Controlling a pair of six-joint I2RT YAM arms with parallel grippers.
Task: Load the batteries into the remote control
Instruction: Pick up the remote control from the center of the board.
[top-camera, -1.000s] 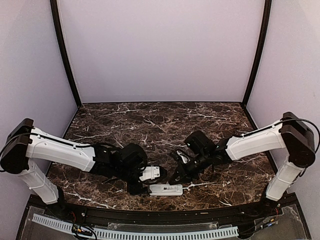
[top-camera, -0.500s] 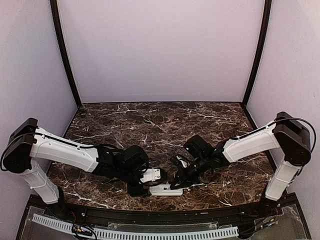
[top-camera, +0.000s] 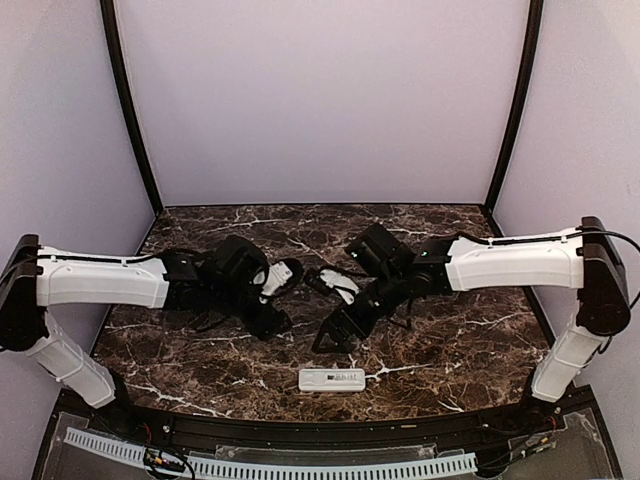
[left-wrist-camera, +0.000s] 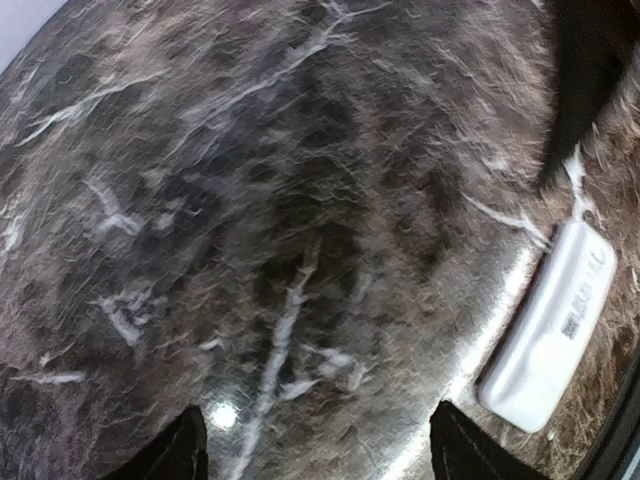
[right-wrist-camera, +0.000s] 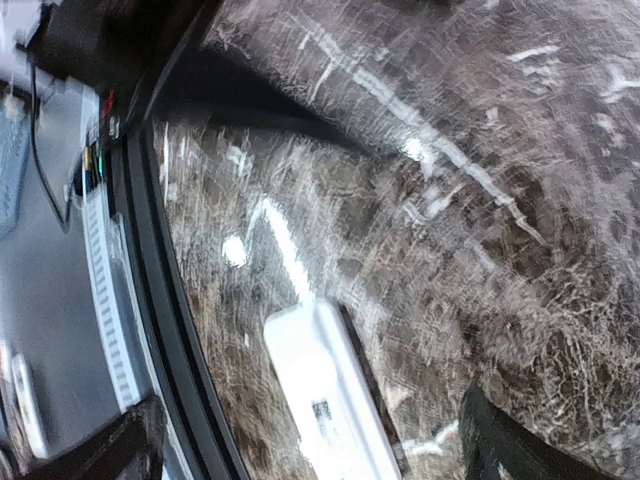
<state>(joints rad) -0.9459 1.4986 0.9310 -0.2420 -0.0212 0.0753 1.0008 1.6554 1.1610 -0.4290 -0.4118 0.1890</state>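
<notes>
Remote control (top-camera: 332, 380) is laid flat on marble table (top-camera: 300, 225) at 6 o'clock, near the front edge, plain labelled side up, touched by nothing. Left gripper (left-wrist-camera: 315, 455) is seen spread wide and empty, at 10 o'clock of the remote. Right gripper (right-wrist-camera: 312, 450) is also spread wide, nothing gripped, at 12 o'clock of it.

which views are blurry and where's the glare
Right wrist: heavy motion streaks, small white rectangular remote control smeared, glare spots on the dark marble table. Left wrist: soft, one bright spot near the bottom edge. Top external: sharp, evenly lit.
</notes>
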